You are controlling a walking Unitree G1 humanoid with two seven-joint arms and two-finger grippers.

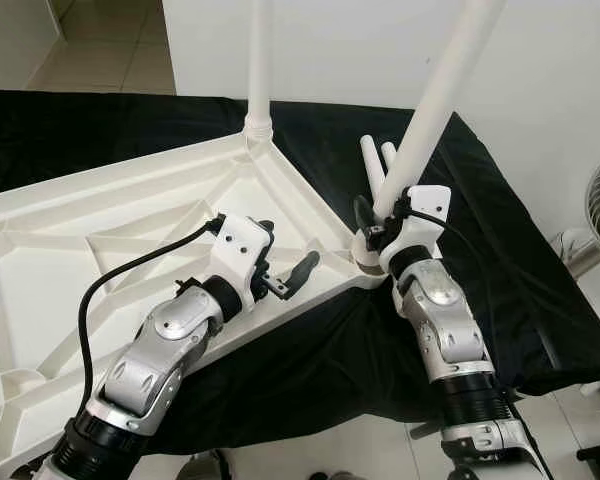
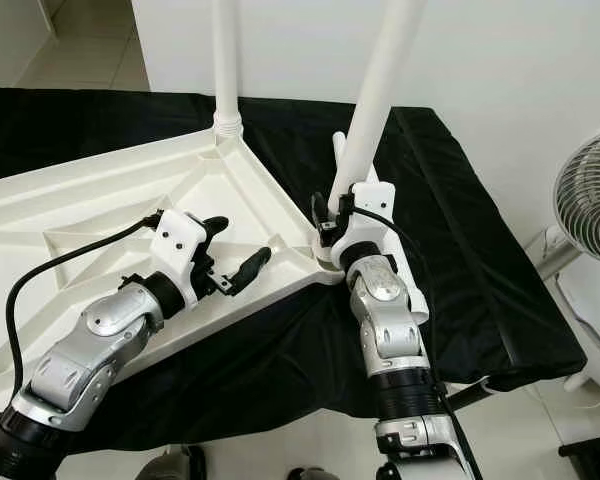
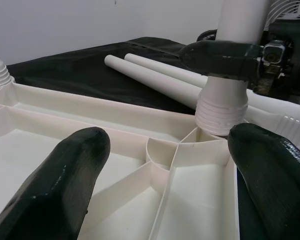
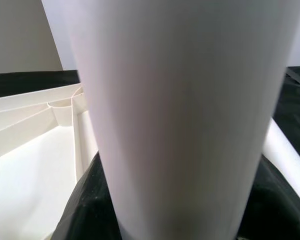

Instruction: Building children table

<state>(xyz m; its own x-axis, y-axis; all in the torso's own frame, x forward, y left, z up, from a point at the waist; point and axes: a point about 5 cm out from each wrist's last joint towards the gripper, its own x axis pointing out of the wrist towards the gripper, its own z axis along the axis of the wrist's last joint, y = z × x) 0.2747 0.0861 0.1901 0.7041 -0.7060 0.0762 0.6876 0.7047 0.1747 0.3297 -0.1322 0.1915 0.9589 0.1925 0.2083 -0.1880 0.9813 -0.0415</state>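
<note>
The white table top [image 1: 130,215] lies upside down on a black cloth, ribs facing up. One white leg [image 1: 259,60] stands upright in the far corner socket. A second leg [image 1: 440,90] leans at the near right corner, its threaded end [image 3: 222,107] at the socket. My right gripper [image 1: 378,218] is shut on this leg just above the socket, and the leg [image 4: 180,115] looms close in the right wrist view. My left gripper [image 1: 285,250] hovers open over the ribbed underside near that corner, holding nothing, its fingers [image 3: 60,185] spread wide.
Two loose white legs [image 1: 373,165] lie on the black cloth [image 1: 500,250] behind the right corner. A white fan [image 2: 590,195] stands off the surface's right end. A white wall runs close behind, and the floor shows below the cloth's front edge.
</note>
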